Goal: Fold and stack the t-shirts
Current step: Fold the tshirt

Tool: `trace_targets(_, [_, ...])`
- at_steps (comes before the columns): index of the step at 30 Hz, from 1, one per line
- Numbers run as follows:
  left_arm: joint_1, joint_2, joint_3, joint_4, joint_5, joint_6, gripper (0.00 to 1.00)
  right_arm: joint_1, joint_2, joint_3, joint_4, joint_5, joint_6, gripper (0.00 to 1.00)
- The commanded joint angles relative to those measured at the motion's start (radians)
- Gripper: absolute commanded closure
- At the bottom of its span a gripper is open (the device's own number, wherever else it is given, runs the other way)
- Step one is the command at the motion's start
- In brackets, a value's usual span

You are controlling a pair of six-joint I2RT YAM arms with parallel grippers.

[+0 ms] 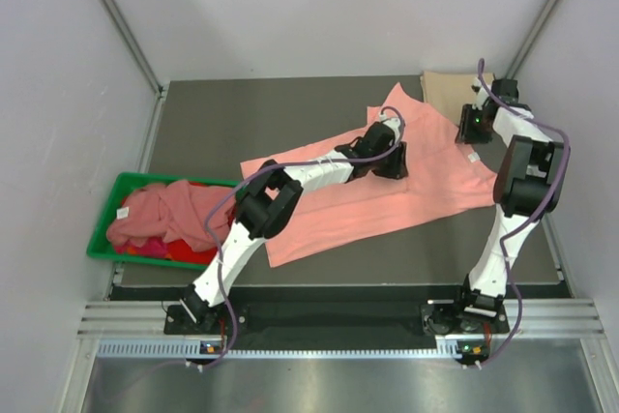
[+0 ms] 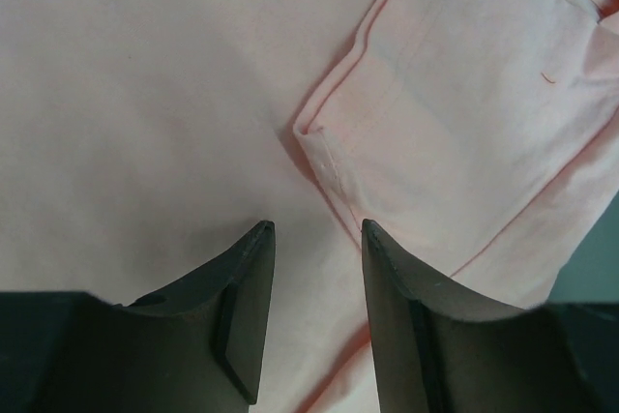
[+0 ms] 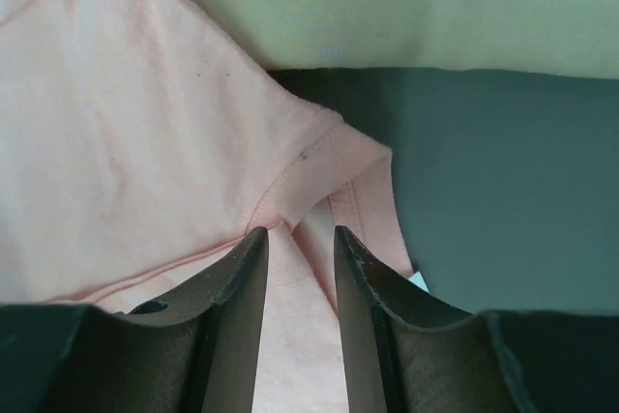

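A salmon-pink t-shirt (image 1: 329,215) lies spread across the dark table (image 1: 222,123). My left gripper (image 1: 395,167) hovers low over its upper middle. In the left wrist view the jaws (image 2: 317,227) stand open above flat cloth (image 2: 145,94), just short of a hemmed sleeve edge (image 2: 334,108). My right gripper (image 1: 471,140) is at the shirt's right edge. Its fingers (image 3: 295,231) stand apart, tips down on the ribbed neck edge (image 3: 329,157), with cloth lying in the gap. A folded tan t-shirt (image 1: 447,92) (image 3: 406,7) rests at the back right corner.
A green bin (image 1: 102,239) at the left edge holds a heap of pink shirts (image 1: 160,215) and some red cloth (image 1: 179,253). A small white tag (image 3: 418,282) pokes out beside the right fingers. Grey walls close in the table on three sides.
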State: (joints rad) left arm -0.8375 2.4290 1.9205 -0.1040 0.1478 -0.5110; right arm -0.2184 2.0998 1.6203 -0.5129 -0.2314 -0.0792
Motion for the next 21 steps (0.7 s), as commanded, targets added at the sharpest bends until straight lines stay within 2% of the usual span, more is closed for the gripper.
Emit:
trace_targets(1, [0.005,0.027,0.067,0.067,0.018,-0.012,0.54,0.01,0.034,0.047,0.008,-0.029,-0.028,0.66])
trace_targets(8, [0.005,0.051,0.08,0.067,0.022,-0.009,0.57,0.016,0.054,0.039,0.014,-0.068,-0.034,0.7])
trace_targets(12, [0.006,0.053,0.081,0.07,0.041,-0.011,0.77,0.021,0.049,0.026,0.024,-0.054,-0.036,0.76])
trace_targets(13, [0.005,0.053,0.081,0.072,0.05,-0.012,0.87,0.021,0.048,0.027,0.024,-0.049,-0.036,0.81])
trace_targets(15, [0.005,0.05,0.081,0.076,0.061,-0.015,0.99,0.021,0.042,0.026,0.025,-0.039,-0.034,0.87])
trace_targets(16, [0.006,0.048,0.083,0.078,0.068,-0.021,1.0,0.021,0.036,0.026,0.028,-0.037,-0.033,0.93])
trace_targets(19, [0.005,0.042,0.083,0.087,0.087,-0.034,1.0,0.022,0.026,0.027,0.033,-0.032,-0.03,1.0])
trace_targets(21, [0.006,0.041,0.084,0.087,0.096,-0.04,1.0,0.022,0.019,0.027,0.03,-0.026,-0.025,1.0])
